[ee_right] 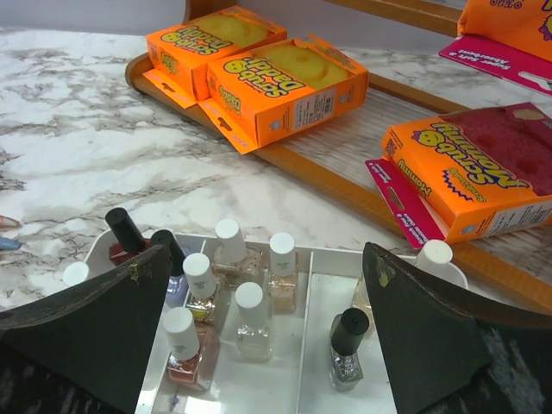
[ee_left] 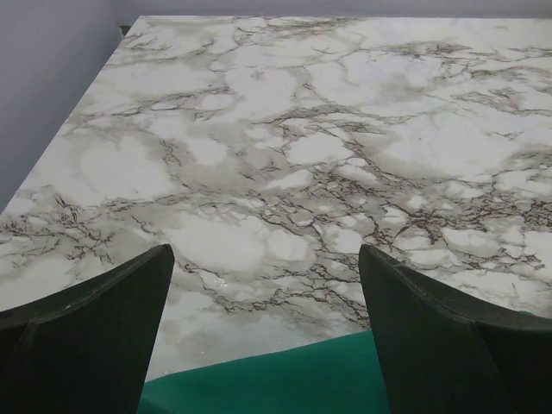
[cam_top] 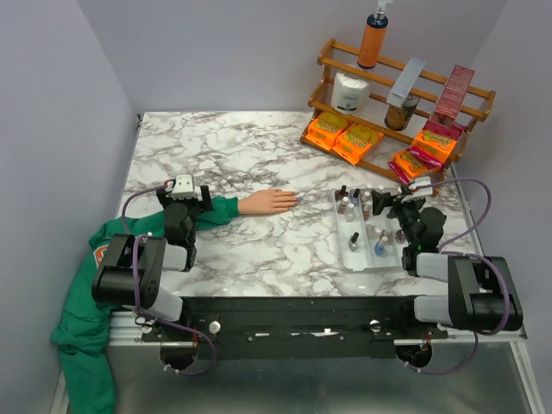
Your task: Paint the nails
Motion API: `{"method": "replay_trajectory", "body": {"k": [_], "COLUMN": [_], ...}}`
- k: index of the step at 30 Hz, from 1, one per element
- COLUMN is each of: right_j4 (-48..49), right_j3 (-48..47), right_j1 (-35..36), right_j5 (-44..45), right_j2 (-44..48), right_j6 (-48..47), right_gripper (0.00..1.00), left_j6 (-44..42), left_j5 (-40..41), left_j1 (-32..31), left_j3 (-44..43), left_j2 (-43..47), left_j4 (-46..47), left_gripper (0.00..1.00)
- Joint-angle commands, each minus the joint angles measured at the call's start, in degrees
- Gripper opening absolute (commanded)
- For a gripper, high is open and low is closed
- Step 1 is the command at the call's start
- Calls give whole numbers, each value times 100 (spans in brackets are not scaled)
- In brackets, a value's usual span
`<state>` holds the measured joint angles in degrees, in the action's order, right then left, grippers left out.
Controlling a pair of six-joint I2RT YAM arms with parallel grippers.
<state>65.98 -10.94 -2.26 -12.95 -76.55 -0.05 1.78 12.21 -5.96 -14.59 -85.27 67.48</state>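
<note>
Right now your left gripper (ee_left: 266,259) gapes empty above the green sleeve (ee_left: 259,379), your right gripper (ee_right: 267,259) likewise over the polish bottles (ee_right: 253,323); the nails (cam_top: 296,199) lie between.

The left arm (cam_top: 142,276) and the right arm (cam_top: 466,297) are black, with fat grey parts at the bends. A thin purple cable (cam_top: 128,207) loops along each one. A small white box (cam_top: 182,185) sits on the left wrist. The left gripper (ee_left: 266,250) has dark, smooth fingers (ee_left: 86,336) shaped like wedges. The right gripper (ee_right: 267,252) has the same dark fingers, with tiny yellowish chips (ee_right: 382,274) near the tips. Both arms sit on a long black bar (cam_top: 293,312) with small silver knobs (cam_top: 214,327).
</note>
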Motion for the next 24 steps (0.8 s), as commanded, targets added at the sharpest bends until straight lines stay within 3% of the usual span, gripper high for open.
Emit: {"method": "replay_trajectory", "body": {"k": [1, 6, 8, 10, 13, 14, 15, 19, 22, 24], "right_j4": [-1005, -2384, -3889, -4800, -6427, -7222, -7535, -8950, -9821, -10252], "right_j3": [-408, -794, -1470, -1875, -2464, -2701, -2781, -3054, -3204, -3239], "right_j1": [-29, -29, -29, -29, -29, -20, 24, 480, 1086, 1515], "right_j5": [-136, -295, -209, -85, 11, 255, 397, 1311, 1962, 2156], "right_j2": [841, 2124, 2389, 2627, 2873, 2935, 3031, 3322, 3287, 3182], "right_j6": [-135, 172, 312, 505, 664, 752, 840, 1332, 1595, 1876], "right_gripper": [100, 99, 96, 93, 86, 85, 84, 77, 87, 88], "left_j6": [15, 15, 24, 7, 128, 164, 78, -239, -380, -442], "left_j5": [150, 150, 150, -50, -648, -910, -1192, -2324, -2574, -2653], "left_j1": [42, 42, 51, 77, 314, 506, 542, 543, 543, 543], "left_j3": [-35, -35, -26, -79, -902, -1271, -1927, -2811, -3681, -4120], "left_j2": [81, 81, 99, 212, 546, 547, 547, 775, 671, 626], "left_j4": [107, 90, 116, -24, -1768, -2974, -3465, -4847, -6209, -6887], "left_gripper": [99, 99, 99, 99, 99, 99, 99, 99, 99, 99]}}
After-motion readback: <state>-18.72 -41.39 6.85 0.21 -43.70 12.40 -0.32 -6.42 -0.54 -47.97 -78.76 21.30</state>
